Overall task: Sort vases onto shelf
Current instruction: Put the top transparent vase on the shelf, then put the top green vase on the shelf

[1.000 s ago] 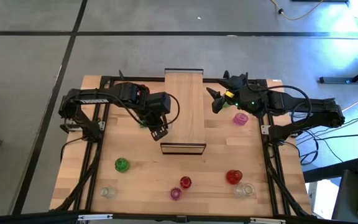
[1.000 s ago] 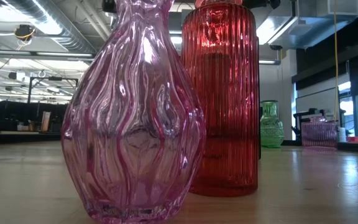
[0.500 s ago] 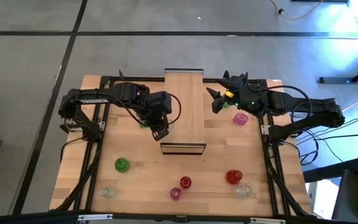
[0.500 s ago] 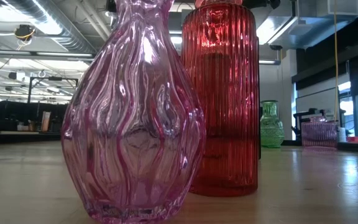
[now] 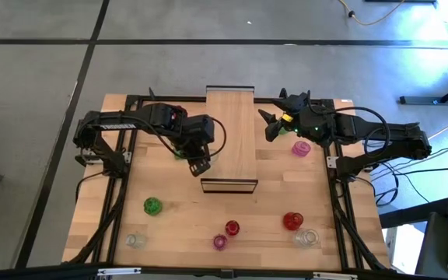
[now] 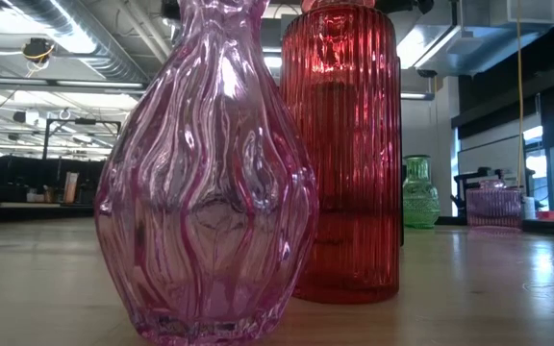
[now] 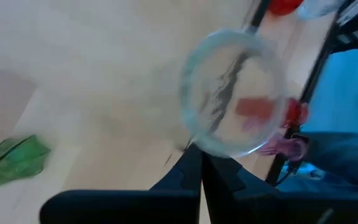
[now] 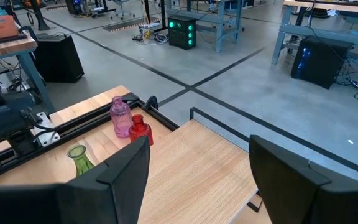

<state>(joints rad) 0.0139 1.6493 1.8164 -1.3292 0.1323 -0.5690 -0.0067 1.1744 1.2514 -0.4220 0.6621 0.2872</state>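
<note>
While the right tool (image 5: pixel 271 124) hangs open right of the shelf (image 5: pixel 230 132), the left tool (image 5: pixel 198 166) grips a clear vase (image 7: pixel 232 118).

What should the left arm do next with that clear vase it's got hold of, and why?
Probably set it down on the shelf where it is, near the left edge, and let go. The left gripper is shut on the rim of the clear vase, at the shelf's left edge, with the vase already over the shelf top in the high view. The shelf top looks bare, and the right gripper hangs open at the far side.
</note>
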